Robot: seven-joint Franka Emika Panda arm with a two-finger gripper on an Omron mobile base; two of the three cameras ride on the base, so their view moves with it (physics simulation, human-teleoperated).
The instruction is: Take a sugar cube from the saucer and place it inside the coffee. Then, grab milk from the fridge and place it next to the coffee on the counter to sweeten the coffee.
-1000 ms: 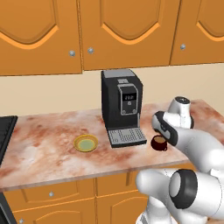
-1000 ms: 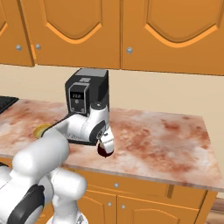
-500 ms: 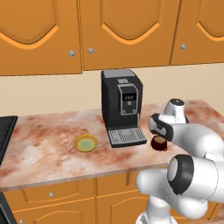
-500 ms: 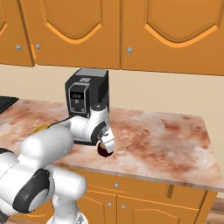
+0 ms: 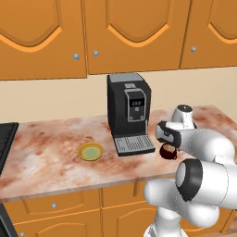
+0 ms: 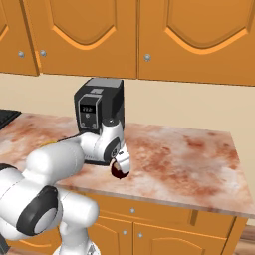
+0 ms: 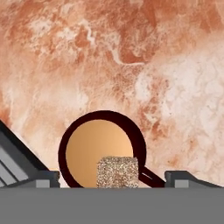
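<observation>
The coffee (image 7: 99, 148), a dark cup of light brown liquid, stands on the marble counter (image 7: 131, 52) straight below my hand. The sugar cube (image 7: 117, 172), pale and speckled, lies over the near side of the liquid. It sits between my fingertips (image 7: 43, 178) and touches neither of them. My gripper (image 7: 113, 181) is open. In the left base view the gripper (image 5: 166, 142) hangs just above the coffee (image 5: 169, 152), right of the coffee machine. The yellow saucer (image 5: 90, 151) lies well to the left. From the right, the gripper (image 6: 121, 160) covers most of the coffee (image 6: 119, 173).
A black coffee machine (image 5: 128, 111) stands just left of the cup, its drip tray (image 5: 134, 144) jutting forward. A dark stove edge (image 5: 4, 139) lies at the counter's far left. Orange wall cabinets (image 5: 115, 32) hang above. Bare counter (image 6: 189, 159) stretches right of the cup.
My fingers have spread apart and let go of the sugar cube over the cup. The hand has stayed above the coffee while the elbow swung forward.
</observation>
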